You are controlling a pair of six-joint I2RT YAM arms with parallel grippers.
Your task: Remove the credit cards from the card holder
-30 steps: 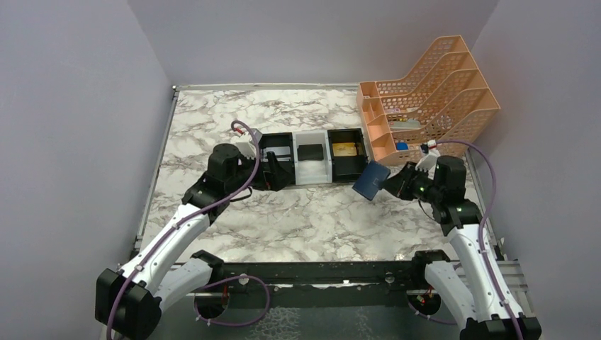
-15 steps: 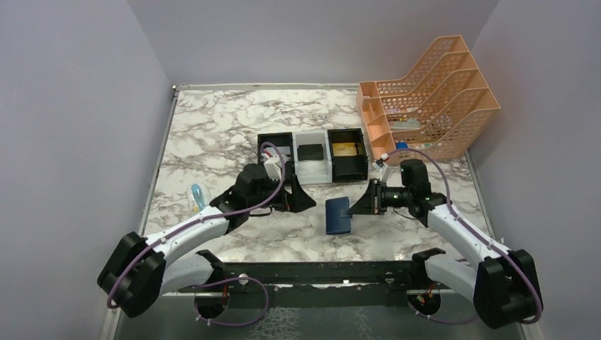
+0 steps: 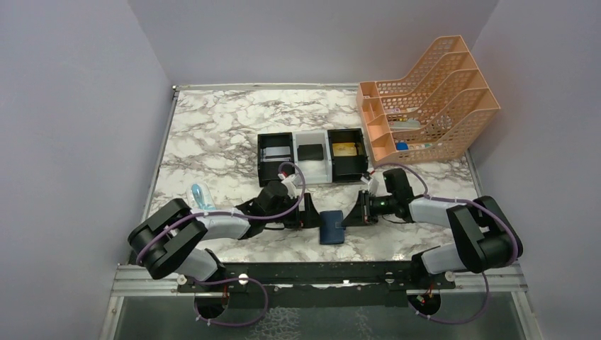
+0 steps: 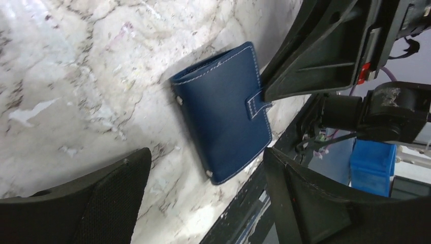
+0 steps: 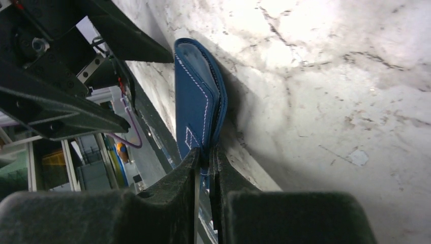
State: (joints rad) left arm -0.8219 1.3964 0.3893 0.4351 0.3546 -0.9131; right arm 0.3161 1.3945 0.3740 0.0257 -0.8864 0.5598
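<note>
Navy card holder (image 3: 330,227), right arm (image 3: 432,209) low — jaws pinching its tab

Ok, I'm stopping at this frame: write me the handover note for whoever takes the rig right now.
Tools: left tool open, holding nothing, at the card holder's left side; right tool shut on the holder at its tab.
Things: card holder closed, held just above the table near the front edge.
Done: gold card in the right black tray, black card in the white tray.
Left: open the holder and check it; any cards inside are hidden.
</note>
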